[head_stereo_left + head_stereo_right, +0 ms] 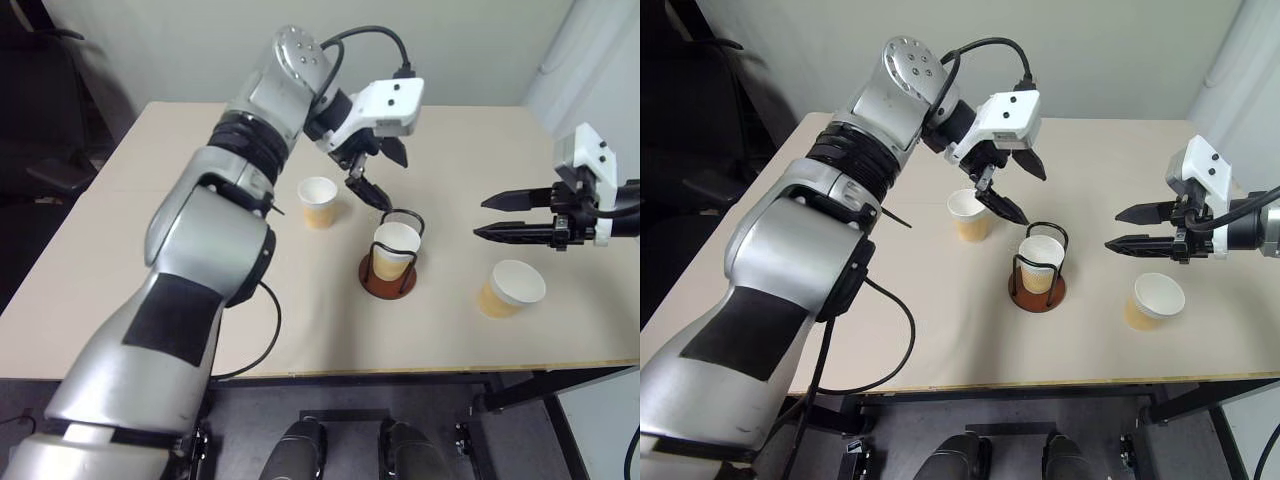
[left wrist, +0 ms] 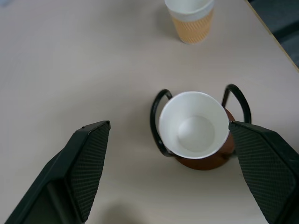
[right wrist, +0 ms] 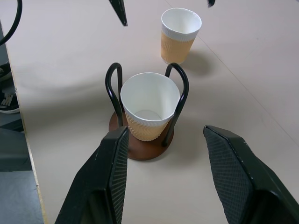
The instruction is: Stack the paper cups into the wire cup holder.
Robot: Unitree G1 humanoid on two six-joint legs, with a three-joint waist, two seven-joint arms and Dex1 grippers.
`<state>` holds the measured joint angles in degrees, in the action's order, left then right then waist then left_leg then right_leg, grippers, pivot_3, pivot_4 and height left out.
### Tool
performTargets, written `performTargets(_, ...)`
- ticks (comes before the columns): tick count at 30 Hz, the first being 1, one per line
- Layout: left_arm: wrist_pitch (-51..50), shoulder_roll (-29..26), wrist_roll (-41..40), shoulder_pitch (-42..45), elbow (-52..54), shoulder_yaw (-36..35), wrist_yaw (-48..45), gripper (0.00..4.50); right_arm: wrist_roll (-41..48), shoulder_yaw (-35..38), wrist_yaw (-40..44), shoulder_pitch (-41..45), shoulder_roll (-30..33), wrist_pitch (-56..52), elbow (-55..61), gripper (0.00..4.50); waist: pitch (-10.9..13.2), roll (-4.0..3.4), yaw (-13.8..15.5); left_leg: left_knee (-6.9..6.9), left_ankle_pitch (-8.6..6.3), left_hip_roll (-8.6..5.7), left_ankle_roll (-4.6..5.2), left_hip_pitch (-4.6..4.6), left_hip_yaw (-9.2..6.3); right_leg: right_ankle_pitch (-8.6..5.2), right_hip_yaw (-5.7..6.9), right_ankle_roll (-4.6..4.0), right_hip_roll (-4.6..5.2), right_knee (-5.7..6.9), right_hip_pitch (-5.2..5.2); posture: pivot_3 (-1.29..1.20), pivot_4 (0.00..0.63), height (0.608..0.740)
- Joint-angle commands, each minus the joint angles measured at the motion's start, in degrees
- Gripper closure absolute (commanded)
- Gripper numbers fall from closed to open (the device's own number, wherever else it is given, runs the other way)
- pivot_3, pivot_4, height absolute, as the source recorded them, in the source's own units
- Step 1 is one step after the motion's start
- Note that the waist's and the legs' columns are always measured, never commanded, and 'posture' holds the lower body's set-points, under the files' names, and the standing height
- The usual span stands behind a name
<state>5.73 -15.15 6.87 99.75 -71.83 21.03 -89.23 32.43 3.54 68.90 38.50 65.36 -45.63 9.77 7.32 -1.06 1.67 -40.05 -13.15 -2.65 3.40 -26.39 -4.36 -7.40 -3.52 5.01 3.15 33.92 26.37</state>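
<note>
On the near right of the desk [image 1: 90, 300] a loose paper cup [image 1: 510, 289] stands alone, and above it the right gripper [image 1: 483, 217] hovers with its fingers parted about halfway, holding nothing. At mid-desk the wire cup holder [image 1: 388, 278] carries one cup [image 1: 395, 249] upright between its black loops. Just behind it the left gripper [image 1: 384, 173] hangs with fingers spread wide and touching nothing, and a third cup [image 1: 319, 202] stands farther back to the left.

L arm reaches fwd across centre, L gripper [image 1: 378, 172] angled down, jaws wide apart, empty. R gripper [image 1: 498, 216] out at right, near level, jaws apart, empty.
</note>
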Motion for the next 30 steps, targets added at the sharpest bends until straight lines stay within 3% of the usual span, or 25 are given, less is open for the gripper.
performTargets(1,3.19,-3.42,2.61,0.51,0.31,-0.79,2.23,0.06,1.24,3.09,-0.78,-0.06,0.29,-0.49,1.78,1.97,0.0,0.0,-0.13,0.0,0.0,0.02,0.0,0.0,-0.01,0.0,-0.03,0.0,0.0,0.0,0.0,0.0,0.15,0.74)
performTargets(7,13.27,-10.52,11.22,-3.09,0.75,3.34,8.78,0.06,1.01,2.54,-3.47,-0.34,-1.86,-0.31,2.72,1.97,-0.01,-0.06,-0.38,0.02,0.01,0.07,-0.03,0.12,-0.01,-0.03,-0.06,-0.07,-0.07,0.04,-0.03,0.0,0.15,0.74)
performTargets(10,13.46,-13.3,9.87,-4.71,1.03,1.49,4.53,0.06,1.25,2.13,-4.0,1.78,-2.87,-0.66,1.9,1.97,0.0,-0.07,-0.51,-0.01,0.02,0.08,-0.04,0.11,0.01,-0.03,-0.03,-0.17,-0.09,0.07,0.0,0.0,0.15,0.74)
performTargets(14,8.65,-14.57,4.77,-5.71,2.16,-2.82,-2.7,0.06,1.59,1.85,-4.31,4.23,-4.57,-0.97,0.61,1.97,-0.01,-0.06,-0.03,0.02,0.03,-0.06,-0.04,0.05,-0.04,-0.05,0.2,-0.26,-0.14,0.05,0.03,0.0,0.15,0.74)
performTargets(20,0.16,-15.77,-2.5,-7.85,6.2,-5.82,-3.27,0.06,2.04,1.78,-4.49,3.96,-5.0,-2.48,1.69,1.97,-0.02,-0.16,0.08,0.06,0.0,-0.19,-0.05,0.02,-0.07,-0.08,0.28,-0.38,-0.08,0.05,0.06,0.0,0.15,0.74)
performTargets(25,-11.08,-18.59,-14.55,-13.48,19.42,-3.44,-3.27,0.06,3.03,3.63,-2.33,0.53,-0.56,-4.19,3.36,1.97,-0.04,-0.21,-0.09,0.07,0.07,-0.09,-0.36,0.0,-0.08,-0.14,0.28,-0.4,-0.07,0.12,0.09,0.0,0.15,0.74)
performTargets(30,-23.69,-24.86,-27.26,-21.86,36.46,-0.19,-3.27,0.06,6.92,7.68,-1.24,-4.86,2.63,-8.63,6.9,1.97,-0.06,-0.25,-0.45,0.06,0.14,0.14,-0.71,0.07,0.14,-0.15,0.15,-0.33,-0.14,0.13,0.1,0.0,0.15,0.74)
